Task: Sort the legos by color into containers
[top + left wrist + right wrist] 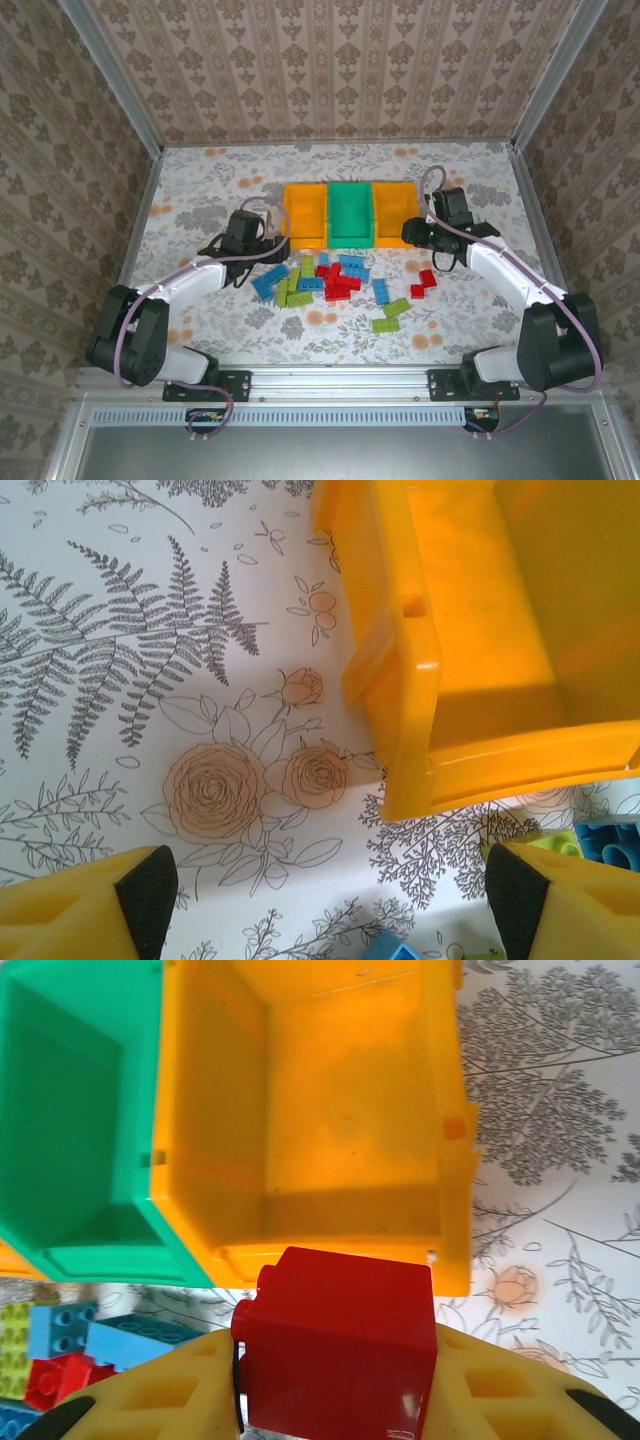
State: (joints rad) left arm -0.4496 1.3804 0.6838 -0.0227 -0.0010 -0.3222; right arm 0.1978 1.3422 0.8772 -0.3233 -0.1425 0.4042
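Three containers stand side by side at the table's middle back: an orange-yellow bin (pixel 305 213), a green bin (pixel 350 212) and a second orange-yellow bin (pixel 393 210). Red, blue and lime legos (pixel 335 280) lie scattered just in front of them. My left gripper (pixel 262 240) (pixel 330 905) is open over bare cloth, beside the near left corner of the left orange bin (pixel 470 630); nothing is between its fingers. My right gripper (pixel 412 232) (pixel 338 1390) is shut on a red lego (pixel 340 1330), held just short of the front wall of the right orange bin (pixel 320 1110), which looks empty.
The green bin (pixel 70 1120) touches the orange one on its left. Blue and red bricks (pixel 60 1345) lie under the right gripper's left side. A blue brick (pixel 395 948) sits near the left gripper. Metal-framed walls close in the table.
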